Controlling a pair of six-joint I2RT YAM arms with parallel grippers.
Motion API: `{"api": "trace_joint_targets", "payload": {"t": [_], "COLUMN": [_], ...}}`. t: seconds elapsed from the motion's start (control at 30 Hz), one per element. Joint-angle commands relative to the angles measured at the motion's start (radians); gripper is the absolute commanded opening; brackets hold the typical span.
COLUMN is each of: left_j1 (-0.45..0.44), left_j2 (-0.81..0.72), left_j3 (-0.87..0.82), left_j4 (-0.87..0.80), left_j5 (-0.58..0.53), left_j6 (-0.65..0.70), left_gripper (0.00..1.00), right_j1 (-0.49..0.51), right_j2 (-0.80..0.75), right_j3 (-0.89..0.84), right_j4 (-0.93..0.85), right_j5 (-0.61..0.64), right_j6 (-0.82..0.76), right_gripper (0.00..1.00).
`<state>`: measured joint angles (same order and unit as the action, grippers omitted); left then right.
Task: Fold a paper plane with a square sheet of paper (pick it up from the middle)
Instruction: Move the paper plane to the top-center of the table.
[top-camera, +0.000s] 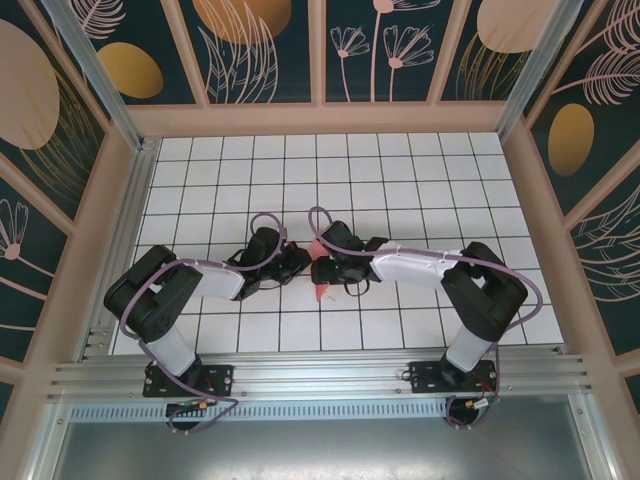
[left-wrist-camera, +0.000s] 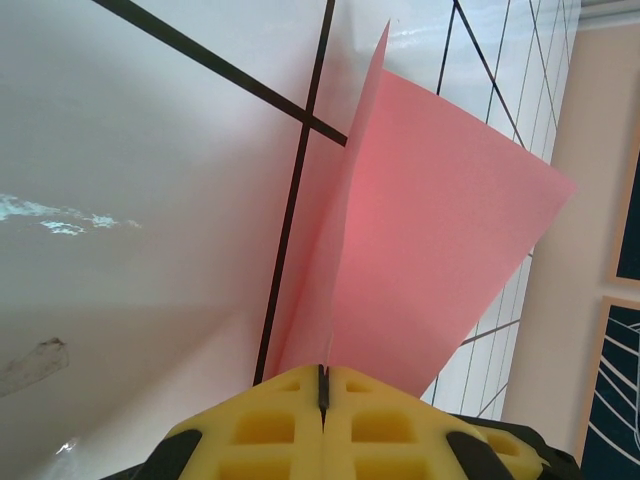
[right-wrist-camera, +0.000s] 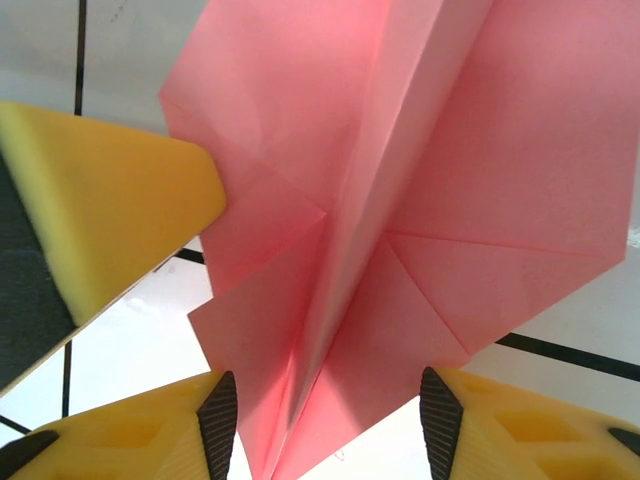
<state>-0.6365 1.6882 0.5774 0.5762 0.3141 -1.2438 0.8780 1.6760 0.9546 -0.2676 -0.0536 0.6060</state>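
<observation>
Nearest me, a ribbed aluminium rail (top-camera: 320, 375) is running across at 6 o'clock, with the left arm (top-camera: 160, 295) rising from 7 o'clock and the right arm (top-camera: 480, 290) from 5 o'clock, both in black and white casings with looping purple cables.

The arms are reaching inward and meeting just below centre. The left gripper (top-camera: 297, 264) is coming in from 9 o'clock and the right gripper (top-camera: 328, 268) from 3 o'clock, almost touching.

I'm seeing the paper plane (top-camera: 320, 291) between them above the table, a thin matte pink-red sheet with a pointed end poking toward 6 o'clock.

On the left wrist camera, the left gripper (left-wrist-camera: 322, 385) is pressing its waffled yellow foam pads (left-wrist-camera: 260, 425) tight together, pinching the paper plane (left-wrist-camera: 430, 260) along its fold. Two smooth flaps are fanning up toward 12 and 1 o'clock.

On the right wrist camera, the right gripper (right-wrist-camera: 325, 420) is holding its yellow fingers (right-wrist-camera: 540, 430) spread, at 7 and 5 o'clock. The paper plane (right-wrist-camera: 400, 200) is hanging between them, showing a sharp centre ridge and crisp diagonal creases. I can't tell if the fingers are touching it. A wedge-shaped left gripper pad is showing at 9 o'clock.

Farther out, the glossy white table (top-camera: 400, 170) with black grid lines is stretching toward 12 o'clock, ending at dark floral wall panels (top-camera: 260, 50) in pale wooden frames.
</observation>
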Motion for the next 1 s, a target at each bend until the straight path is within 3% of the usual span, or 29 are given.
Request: {"api": "trace_joint_targets", "payload": {"t": [0.0, 0.47, 0.73, 0.97], "left_j1": [0.004, 0.004, 0.004, 0.003], "left_j2": [0.003, 0.007, 0.007, 0.012], "left_j3": [-0.010, -0.020, -0.027, -0.025], "left_j4": [0.022, 0.044, 0.060, 0.065], "left_j5": [0.000, -0.004, -0.004, 0.004], "left_j6": [-0.015, -0.049, -0.056, -0.054], "left_gripper": [0.00, 0.00, 0.00, 0.00], "right_j1": [0.021, 0.060, 0.069, 0.075], "right_j2": [-0.043, -0.040, -0.033, -0.010], "right_j3": [-0.011, 0.005, 0.025, 0.046], "right_j4": [0.017, -0.054, -0.059, -0.058], "right_j5": [-0.003, 0.157, 0.194, 0.190], "right_j6": [-0.023, 0.117, 0.136, 0.125], "right_gripper": [0.57, 0.63, 0.49, 0.45]}}
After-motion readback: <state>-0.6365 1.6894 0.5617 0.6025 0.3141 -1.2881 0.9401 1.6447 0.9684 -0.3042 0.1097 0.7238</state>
